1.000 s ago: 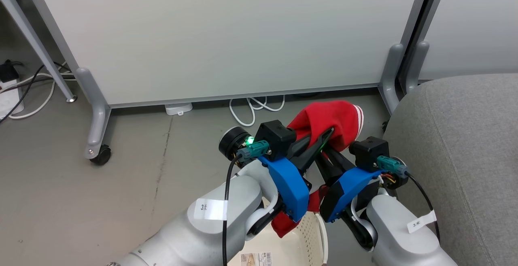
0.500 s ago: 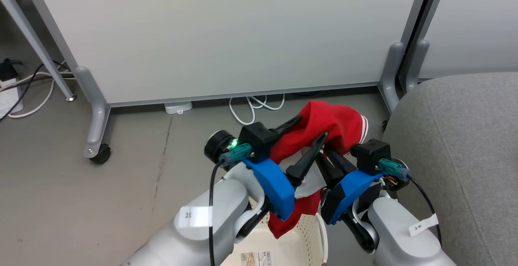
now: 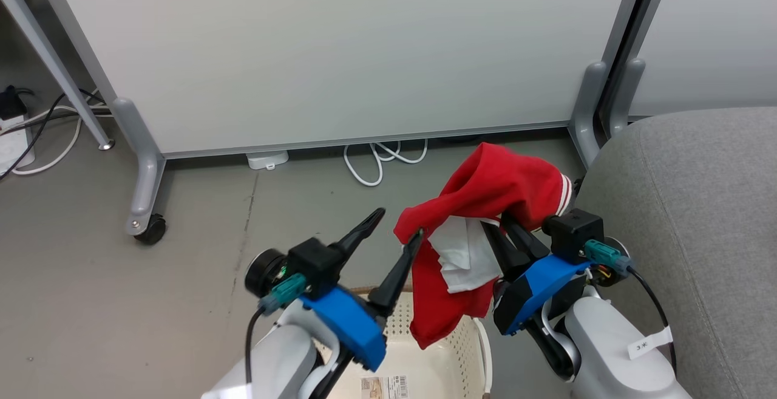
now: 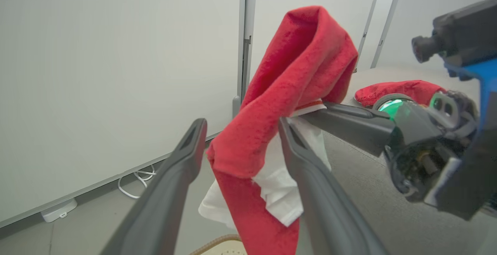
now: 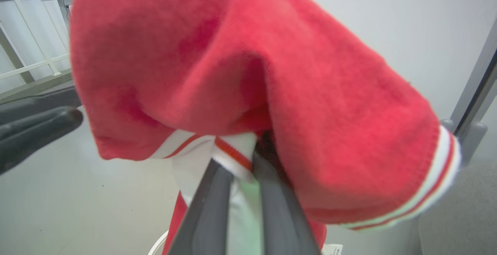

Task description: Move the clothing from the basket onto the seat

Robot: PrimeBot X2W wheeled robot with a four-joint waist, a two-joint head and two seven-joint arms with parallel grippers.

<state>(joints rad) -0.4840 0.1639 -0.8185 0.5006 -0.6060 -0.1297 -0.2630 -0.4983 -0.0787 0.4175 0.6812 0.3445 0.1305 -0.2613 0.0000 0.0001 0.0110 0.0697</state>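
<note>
First: Compared with a second ago, the left gripper (image 3: 398, 224) is seen drawn back toward the lower left of the head view, and its two long dark tapered fingers are now spread wide.

Second: Is anything pinched between them?

First: Nothing is gripped. One fingertip is seen just beside the left fold of the soft bright red knitted clothing (image 3: 498, 183). Whether it touches cannot be told.

Second: By what is the clothing held, then?

First: It is held by the right gripper (image 3: 501, 230). In the right wrist view its smooth dark fingers are pressed together on a white ribbed band with a thin red stripe.

Second: How is the fabric described?

First: A fuzzy, fleecy surface is shown, bunched into a rounded hump over the right gripper's fingers. A white cuff with red stripes is seen at the right end, and a crumpled white panel hangs under the hump.

Second: And where is it placed?

First: It is held up in the air, between the cream-white perforated plastic basket (image 3: 455, 356) and the large grey woven-fabric seat (image 3: 686, 204). Its lower red end hangs over the basket. In the left wrist view a second red garment (image 4: 396, 88) is seen lying on the seat. A smooth pale partition panel (image 3: 340, 53) on grey metal legs is seen behind.
</note>
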